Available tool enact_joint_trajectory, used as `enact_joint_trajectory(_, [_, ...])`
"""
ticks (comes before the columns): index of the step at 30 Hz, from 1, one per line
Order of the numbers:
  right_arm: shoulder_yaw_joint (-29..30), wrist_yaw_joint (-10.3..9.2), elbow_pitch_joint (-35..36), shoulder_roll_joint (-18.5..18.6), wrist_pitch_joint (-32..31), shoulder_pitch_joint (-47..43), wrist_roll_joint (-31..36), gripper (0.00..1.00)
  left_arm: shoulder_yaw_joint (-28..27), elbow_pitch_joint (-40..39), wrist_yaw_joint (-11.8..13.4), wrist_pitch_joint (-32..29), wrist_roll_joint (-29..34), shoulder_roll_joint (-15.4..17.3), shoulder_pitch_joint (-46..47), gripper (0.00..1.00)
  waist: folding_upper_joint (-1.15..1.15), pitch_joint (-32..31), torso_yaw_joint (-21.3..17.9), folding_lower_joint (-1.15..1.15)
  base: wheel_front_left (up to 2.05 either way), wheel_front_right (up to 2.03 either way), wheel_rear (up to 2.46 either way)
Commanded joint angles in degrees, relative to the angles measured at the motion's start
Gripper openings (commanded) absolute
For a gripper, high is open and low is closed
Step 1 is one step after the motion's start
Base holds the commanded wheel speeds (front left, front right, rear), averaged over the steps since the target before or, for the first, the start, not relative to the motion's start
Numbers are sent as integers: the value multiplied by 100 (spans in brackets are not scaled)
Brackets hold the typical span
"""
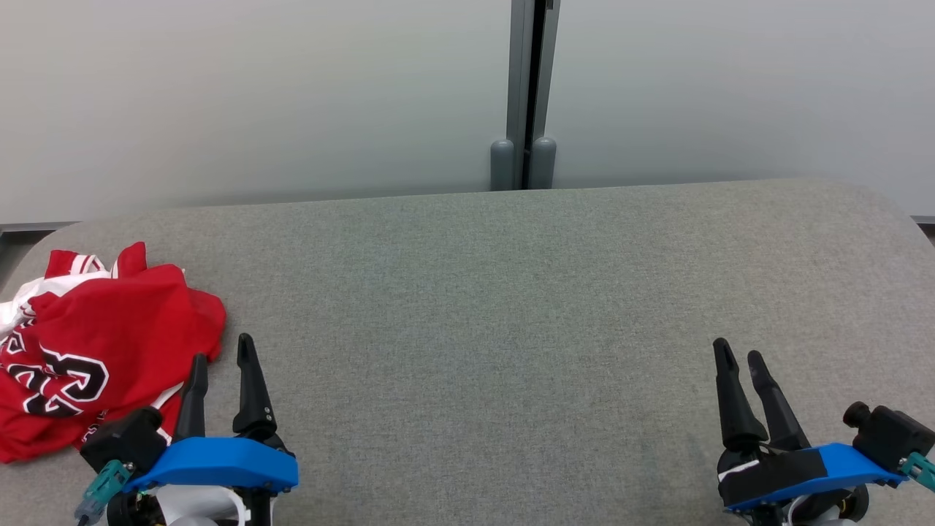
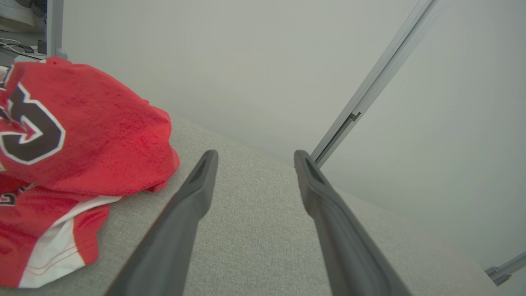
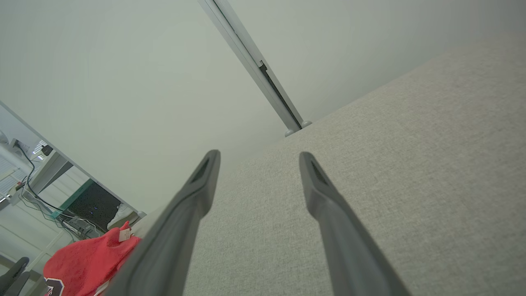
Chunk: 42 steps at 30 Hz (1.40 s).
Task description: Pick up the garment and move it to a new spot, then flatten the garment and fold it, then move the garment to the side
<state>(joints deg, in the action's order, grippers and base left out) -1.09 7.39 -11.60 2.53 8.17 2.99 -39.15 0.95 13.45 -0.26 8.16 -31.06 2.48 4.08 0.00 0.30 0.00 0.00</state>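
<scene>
Head view shows you the garment point(image 1: 102, 343) at the far left of the grey fabric-covered surface point(image 1: 475, 307), close to its left edge. It lies there in a crumpled heap, not flat. The cloth is bright red, with white bands at the hems and a big black numeral outlined in white. The folds hide part of this numeral, so you cannot read it fully. In the right wrist view a small white tag sticks up from the red cloth.

Your left gripper point(image 1: 221, 348) stands just beside the right edge of the heap. In the head view one finger overlaps the red cloth, but in the left wrist view both fingers are clear of it, with only grey surface between them. Its jaws are spread wide and hold nothing.

Your right gripper point(image 1: 738, 348) is well apart from the garment, over the right part of the surface. Its jaws are also spread wide, and nothing is between them.
</scene>
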Motion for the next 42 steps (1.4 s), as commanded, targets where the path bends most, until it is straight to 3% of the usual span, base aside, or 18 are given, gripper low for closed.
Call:
enact_joint_trajectory(1, [-11,10,76,39,56,-26,179,100,30,-15,35,57,180,40,145,100,0,2,-1,0,0,0,0])
enact_joint_trajectory(42, [-162,15,-111,49,563,-90,2231,100,157,528,235,568,2066,47,198,100,0,-51,10,0,0,0,0])
